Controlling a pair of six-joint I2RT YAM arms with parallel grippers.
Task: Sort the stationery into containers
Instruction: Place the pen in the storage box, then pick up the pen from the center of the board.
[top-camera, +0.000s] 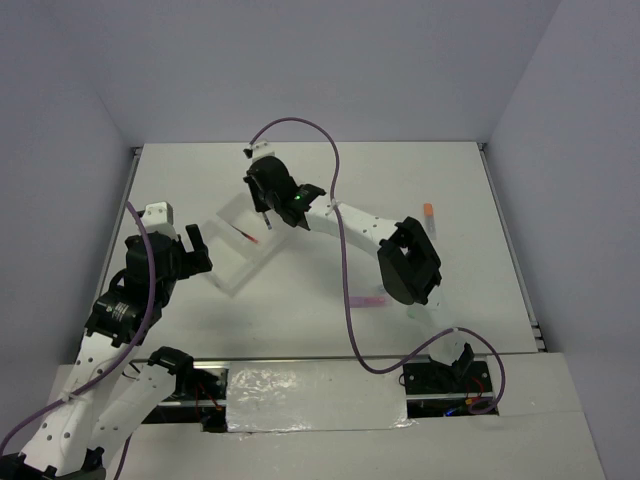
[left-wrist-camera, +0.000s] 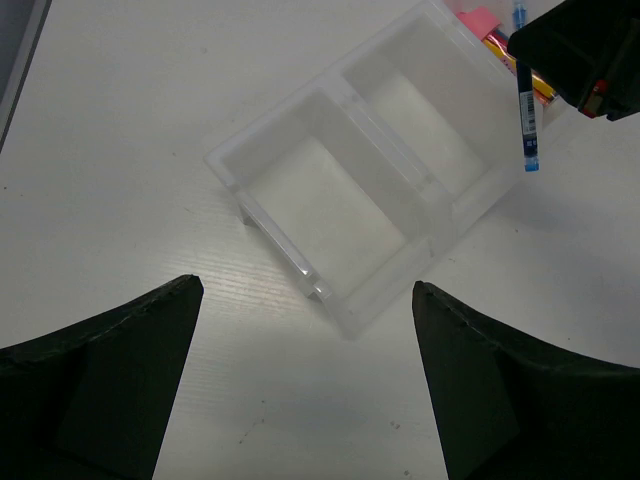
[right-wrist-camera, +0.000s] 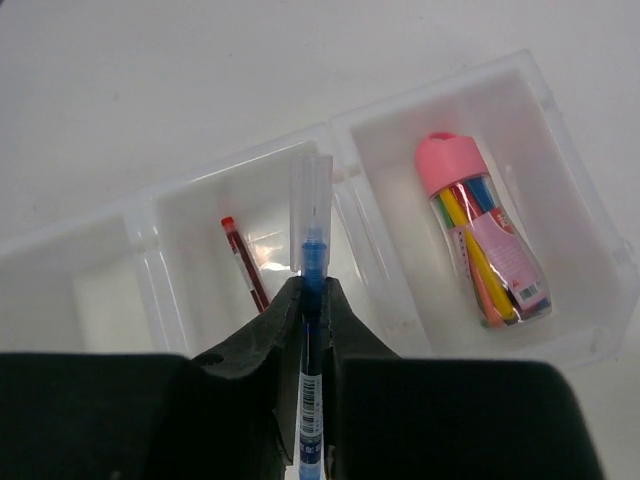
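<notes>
R gripper (right-wrist-camera: 312, 295) clenched on blue pen (right-wrist-camera: 312, 262), held over tray (right-wrist-camera: 440, 85) mid compartment; release needed next. L gripper (left-wrist-camera: 305, 288) spread, idle.

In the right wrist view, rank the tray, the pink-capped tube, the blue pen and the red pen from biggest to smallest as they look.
1. Tray.
2. Pink-capped tube and blue pen: unsure, the pen looks longer but sits nearer the camera.
3. Red pen, partly hidden.

The left arm (top-camera: 108, 318) and right arm (top-camera: 357, 226) have white links, black joints and looping purple cables (top-camera: 336, 165).
</notes>
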